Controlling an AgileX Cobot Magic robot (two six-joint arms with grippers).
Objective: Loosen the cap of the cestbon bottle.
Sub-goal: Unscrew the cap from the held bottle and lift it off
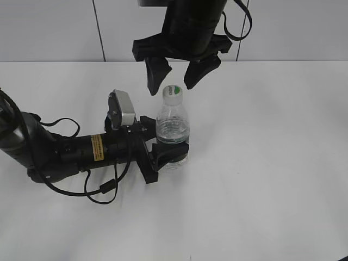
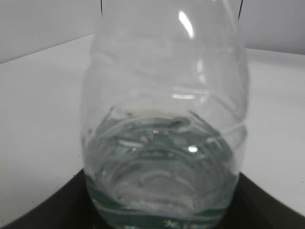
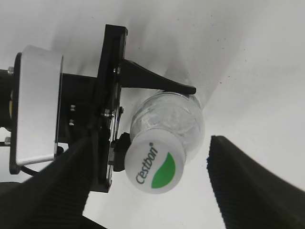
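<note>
The cestbon bottle (image 1: 173, 128) stands upright on the white table, clear with water and no label. Its white cap (image 1: 173, 92) with a green mark also shows in the right wrist view (image 3: 154, 167). My left gripper (image 1: 163, 145) is shut on the bottle's lower body; the left wrist view is filled by the bottle (image 2: 164, 119). My right gripper (image 1: 176, 73) hangs open just above the cap, one finger on each side, not touching it. In the right wrist view the right gripper (image 3: 152, 183) straddles the cap.
The white table (image 1: 272, 163) spreads to the right and front of the bottle. A white wall (image 1: 54, 27) runs behind its far edge. My left arm and its cable (image 1: 65, 152) lie along the table at the left.
</note>
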